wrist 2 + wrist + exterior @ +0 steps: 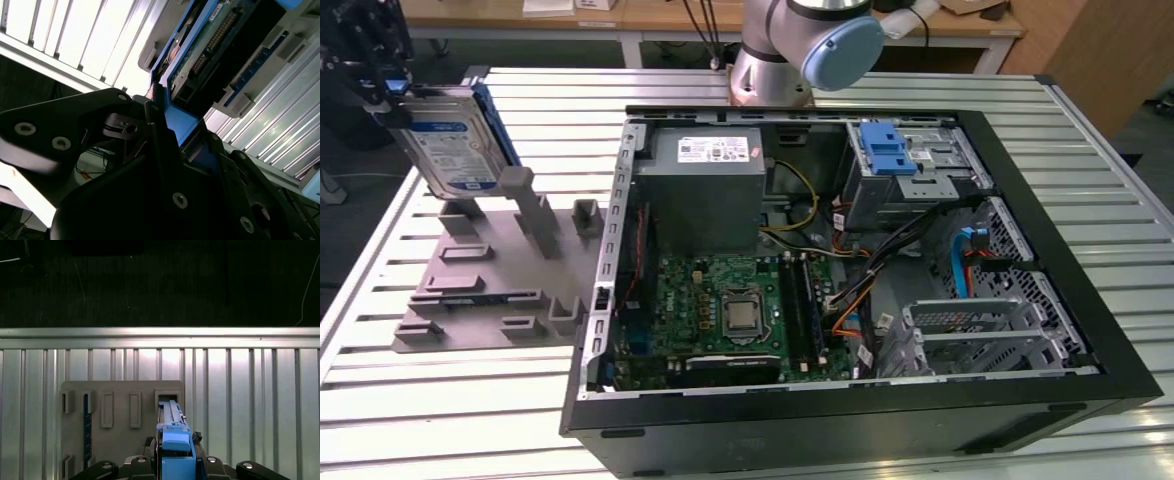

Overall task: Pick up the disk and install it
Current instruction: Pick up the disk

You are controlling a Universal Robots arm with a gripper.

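Note:
The disk (448, 142) stands on edge at the exterior view's far left, its white-and-blue label facing the camera and a blue carrier frame around it. My gripper (390, 95) is shut on its upper end. The disk's lower edge is level with the posts of the grey fixture (480, 290); I cannot tell whether it still touches them. The first wrist view looks down the disk (172, 420) edge-on, over a slot in the fixture (120, 440), with the gripper (175, 460) clamped on the blue carrier. In the second wrist view the fingers (155, 107) pinch the carrier of the disk (210, 45).
An open computer case (1067, 300) lies on the slatted metal table (454, 420), at the exterior view's right of the fixture. Inside it are a grey power supply box (700, 190), a motherboard (720, 315), cables and a drive bay with a blue ribbed latch (887, 150). The arm's base (781, 50) stands behind the case.

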